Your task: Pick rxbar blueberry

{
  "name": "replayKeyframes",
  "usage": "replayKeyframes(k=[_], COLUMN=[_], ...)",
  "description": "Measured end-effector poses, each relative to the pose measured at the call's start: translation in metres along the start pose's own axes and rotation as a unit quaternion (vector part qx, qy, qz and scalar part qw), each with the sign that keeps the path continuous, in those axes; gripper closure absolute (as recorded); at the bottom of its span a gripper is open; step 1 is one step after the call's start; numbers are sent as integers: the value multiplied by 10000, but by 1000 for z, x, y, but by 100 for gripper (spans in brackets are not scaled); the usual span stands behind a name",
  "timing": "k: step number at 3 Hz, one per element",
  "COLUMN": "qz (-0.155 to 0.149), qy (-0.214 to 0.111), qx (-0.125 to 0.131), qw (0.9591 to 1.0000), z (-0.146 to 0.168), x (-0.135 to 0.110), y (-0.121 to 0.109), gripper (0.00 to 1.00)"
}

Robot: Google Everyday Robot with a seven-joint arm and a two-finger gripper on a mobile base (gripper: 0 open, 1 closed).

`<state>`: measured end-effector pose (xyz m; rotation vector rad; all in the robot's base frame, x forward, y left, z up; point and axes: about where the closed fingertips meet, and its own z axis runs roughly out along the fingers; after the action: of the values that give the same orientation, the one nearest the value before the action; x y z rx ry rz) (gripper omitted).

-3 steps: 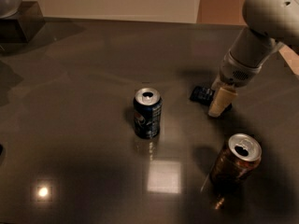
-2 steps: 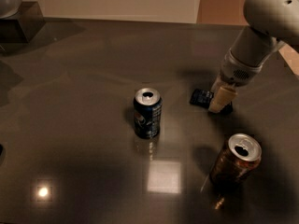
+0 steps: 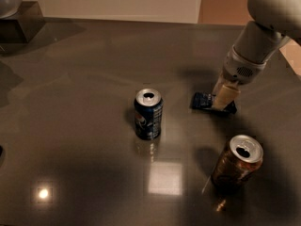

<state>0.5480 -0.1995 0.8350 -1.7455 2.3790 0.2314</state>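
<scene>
My gripper (image 3: 225,97) sits low at the right of the dark table (image 3: 84,79), touching down on the rxbar blueberry (image 3: 202,100), which lies flat on the tabletop; whether the bar is clamped I cannot tell. A dark blue soda can (image 3: 148,114) stands upright near the middle and a brown soda can (image 3: 237,166) nearer the front, both apart from the bar

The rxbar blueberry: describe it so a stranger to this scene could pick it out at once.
On the dark table, look right, where the end effector points down. The rxbar blueberry lies flat beneath its tip. It is a thin dark blue wrapper, unlike the upright blue can and brown can.
</scene>
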Motion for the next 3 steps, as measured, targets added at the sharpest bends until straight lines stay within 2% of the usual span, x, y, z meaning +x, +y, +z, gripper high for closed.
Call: replayKeyframes(k=[2, 3], qz=[-89, -238], qy=[-261, -391], qx=[-174, -118], qw=[9995, 9989], z=[-50, -78], x=[-25, -45], y=[9, 11], gripper=[100, 100])
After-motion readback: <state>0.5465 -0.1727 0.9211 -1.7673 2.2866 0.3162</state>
